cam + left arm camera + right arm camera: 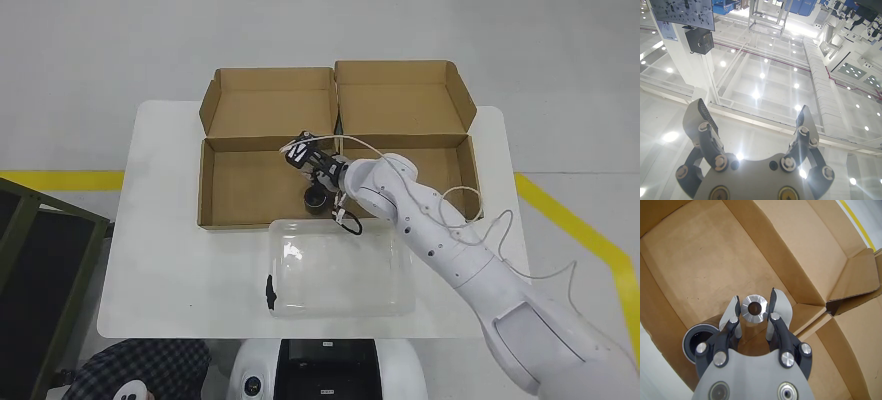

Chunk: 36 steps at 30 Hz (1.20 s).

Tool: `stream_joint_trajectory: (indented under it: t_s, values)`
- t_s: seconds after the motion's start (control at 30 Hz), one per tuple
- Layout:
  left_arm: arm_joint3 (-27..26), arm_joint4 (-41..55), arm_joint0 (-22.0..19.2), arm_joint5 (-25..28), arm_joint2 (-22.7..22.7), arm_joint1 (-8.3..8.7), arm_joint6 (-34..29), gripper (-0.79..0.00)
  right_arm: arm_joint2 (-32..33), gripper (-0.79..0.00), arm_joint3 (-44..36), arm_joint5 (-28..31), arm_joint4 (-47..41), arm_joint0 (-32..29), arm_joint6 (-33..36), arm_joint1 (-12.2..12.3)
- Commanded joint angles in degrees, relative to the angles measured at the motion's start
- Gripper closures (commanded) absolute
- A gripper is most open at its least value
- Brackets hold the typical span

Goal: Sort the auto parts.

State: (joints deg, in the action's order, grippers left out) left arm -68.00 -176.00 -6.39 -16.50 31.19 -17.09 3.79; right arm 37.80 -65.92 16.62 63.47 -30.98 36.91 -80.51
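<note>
Top camera looks down on the table; right wrist camera, close above, shares its box; left faces the ceiling.

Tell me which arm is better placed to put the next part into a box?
Right. The right gripper is opening around a shiny metal part over the cardboard box; the left gripper is open, empty, pointing at the ceiling.

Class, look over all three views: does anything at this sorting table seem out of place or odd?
One thing: the left gripper points up at the ceiling, open and empty, away from the table. Otherwise orderly: the right gripper is opening around a silver part over the left cardboard box.
</note>
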Motion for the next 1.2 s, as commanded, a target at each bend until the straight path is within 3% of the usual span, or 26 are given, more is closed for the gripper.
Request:
stream_joint_trajectory:
  t_s: [0.0,0.3,0.53,0.77,1.17]
  values:
    - [0.0,0.0,0.0,0.0,0.0,0.0,0.0,-0.785,0.24,-0.299,0.07,0.16,0.15,-0.05,0.09,-0.1]
    - [0.0,0.0,0.0,0.0,0.0,0.0,0.0,-0.785,2.41,-0.314,-2.52,1.4,1.06,-1.08,-0.32,0.09]
    - [0.0,0.0,0.0,0.0,0.0,0.0,0.0,-0.785,6.41,-0.339,-11.99,3.24,3.45,-5.02,-0.35,1.71]
    - [0.0,0.0,0.0,0.0,0.0,0.0,0.0,-0.785,12.54,-0.342,-24.77,7.01,6.41,-12.86,-2.09,4.24]
    - [0.0,0.0,0.0,0.0,0.0,0.0,0.0,-0.785,26.44,-0.366,-42.54,11.62,17.94,-31.97,-16.85,8.72]
